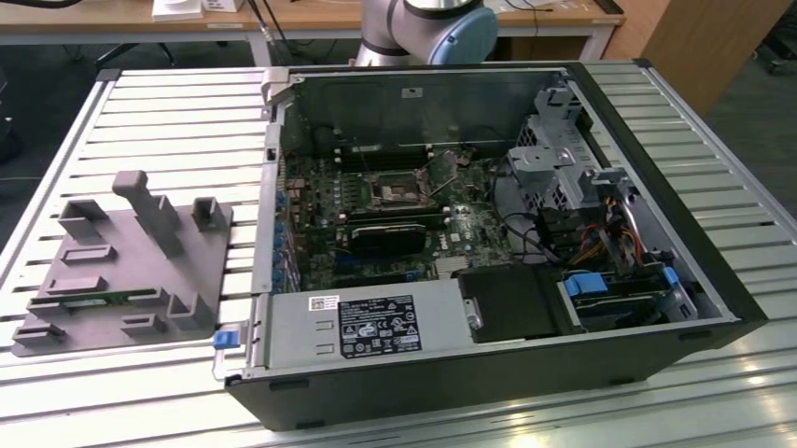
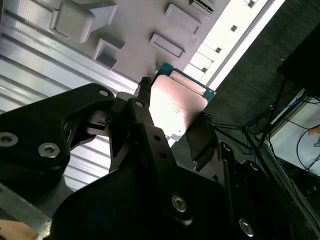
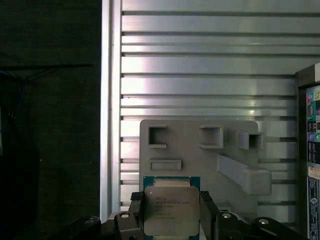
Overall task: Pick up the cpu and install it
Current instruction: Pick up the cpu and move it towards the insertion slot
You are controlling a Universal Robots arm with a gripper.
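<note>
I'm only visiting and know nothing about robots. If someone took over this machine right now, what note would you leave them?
Gripper: shut on the cpu, gripping two opposite edges, as both wrist views show.
Cpu: held in the air over the grey fixture on the slatted table.
Done: the pick-up.
Left: the install. The cpu is not yet in the socket inside the open computer case.

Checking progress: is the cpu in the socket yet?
Not in. The gripper holds the cpu above the fixture, outside the case.
</note>
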